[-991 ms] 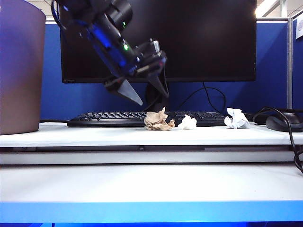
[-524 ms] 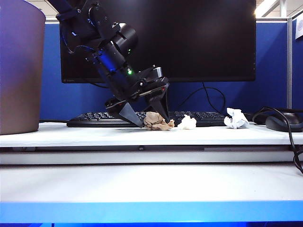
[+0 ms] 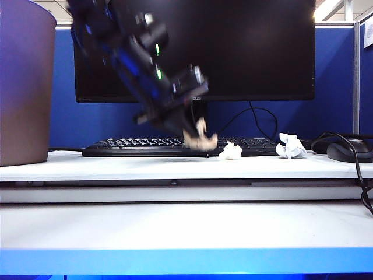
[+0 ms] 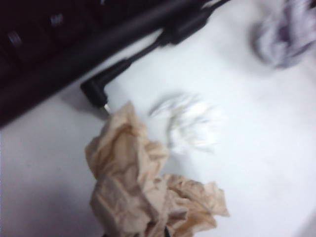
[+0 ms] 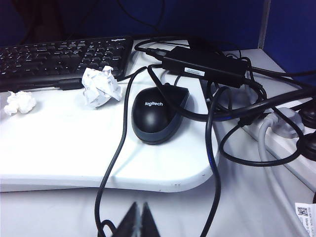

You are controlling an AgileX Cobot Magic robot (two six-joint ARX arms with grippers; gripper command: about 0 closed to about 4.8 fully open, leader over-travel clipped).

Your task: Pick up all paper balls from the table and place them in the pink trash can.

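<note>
My left gripper (image 3: 194, 135) is shut on the tan paper ball (image 3: 201, 139), which hangs just above the raised tier of the table (image 3: 116, 166), in front of the keyboard. In the left wrist view this tan wad (image 4: 148, 187) fills the near part and hides the fingers. Two white paper balls lie on the tier: a small one (image 3: 231, 151) (image 5: 19, 102) and a larger one (image 3: 291, 146) (image 5: 101, 86). The pink trash can (image 3: 23, 87) stands at the far left. My right gripper (image 5: 139, 219) is shut and empty, low beside the tier's front edge.
A black keyboard (image 3: 134, 146) and a monitor (image 3: 233, 46) stand behind the balls. A black mouse (image 5: 158, 113), a power brick (image 5: 202, 66) and tangled cables (image 5: 232, 128) crowd the right end. A white power strip (image 5: 291, 143) lies further right.
The left gripper dropped around the tan ball, closed on it, and now has it raised a little off the tier. The white balls have not moved.
</note>
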